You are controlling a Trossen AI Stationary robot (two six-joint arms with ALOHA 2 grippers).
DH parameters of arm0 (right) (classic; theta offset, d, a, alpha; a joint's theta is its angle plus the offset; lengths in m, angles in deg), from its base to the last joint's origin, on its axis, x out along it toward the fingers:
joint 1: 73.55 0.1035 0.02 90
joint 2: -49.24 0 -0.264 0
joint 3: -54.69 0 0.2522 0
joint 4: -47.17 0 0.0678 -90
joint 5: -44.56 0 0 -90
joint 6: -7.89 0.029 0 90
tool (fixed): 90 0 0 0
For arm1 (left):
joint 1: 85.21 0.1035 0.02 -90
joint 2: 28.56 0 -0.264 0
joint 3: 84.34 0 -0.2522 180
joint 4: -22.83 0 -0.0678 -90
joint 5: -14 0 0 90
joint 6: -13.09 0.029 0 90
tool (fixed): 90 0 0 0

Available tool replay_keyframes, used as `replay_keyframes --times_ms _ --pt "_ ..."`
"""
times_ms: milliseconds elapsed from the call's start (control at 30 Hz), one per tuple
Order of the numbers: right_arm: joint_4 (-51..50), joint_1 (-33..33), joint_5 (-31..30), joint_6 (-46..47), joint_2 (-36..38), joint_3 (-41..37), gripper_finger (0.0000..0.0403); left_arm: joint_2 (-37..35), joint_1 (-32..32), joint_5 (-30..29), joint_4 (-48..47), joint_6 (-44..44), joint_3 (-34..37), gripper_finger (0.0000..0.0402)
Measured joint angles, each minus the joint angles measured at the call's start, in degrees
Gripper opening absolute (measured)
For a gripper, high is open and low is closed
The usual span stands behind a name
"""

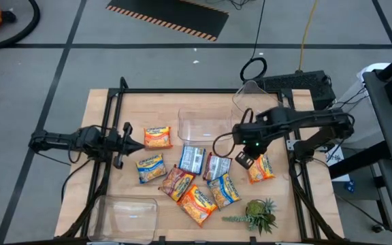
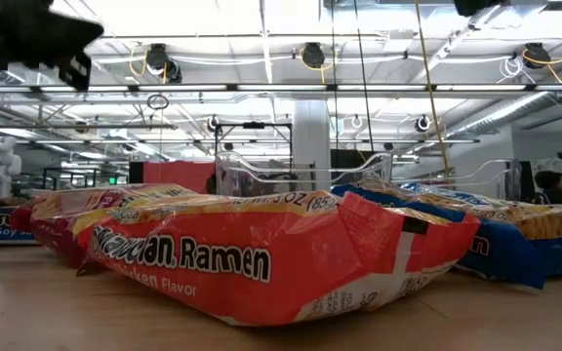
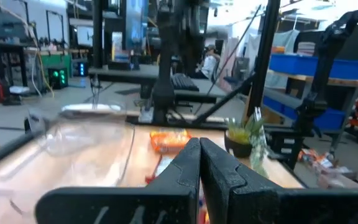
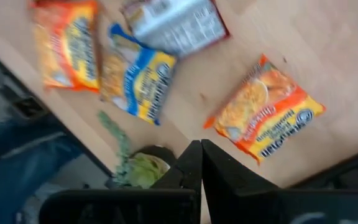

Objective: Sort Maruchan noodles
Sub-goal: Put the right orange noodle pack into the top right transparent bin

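The right gripper [image 1: 246,160] hangs shut and empty above an orange packet [image 1: 260,169] (left one shut too); descending closed would just shove it.

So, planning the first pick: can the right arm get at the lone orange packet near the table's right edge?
Probably yes: the right claw hangs shut beside the orange plastic noodle packet, nothing covering it.

Robotics lab: ceiling lights [image 2: 310,54], blue storage bins [image 3: 319,65], wooden worktable [image 1: 101,109].
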Motion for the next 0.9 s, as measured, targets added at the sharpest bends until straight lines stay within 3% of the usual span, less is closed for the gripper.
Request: replay_keyframes --times_ms 400,567,767,900 --pt "4.44 9.55 1.28 14.45 1.39 -12.96 0.0018 21.23 -0.02 -0.35 -21.32 6.77 -28.91 0.0012" --pt "4.64 15.00 1.31 20.94 1.45 -15.99 0.0030 27.99 0.00 -3.72 -23.49 7.23 -37.50 0.0012" --pt "4.71 17.81 1.35 20.37 1.78 -19.44 0.0051 34.39 -0.02 -4.73 -23.14 1.38 -44.76 0.0012" --pt "5.30 18.38 1.10 18.02 3.61 -22.36 0.0068 38.19 -0.02 -4.76 -22.70 2.10 -47.69 0.0012"
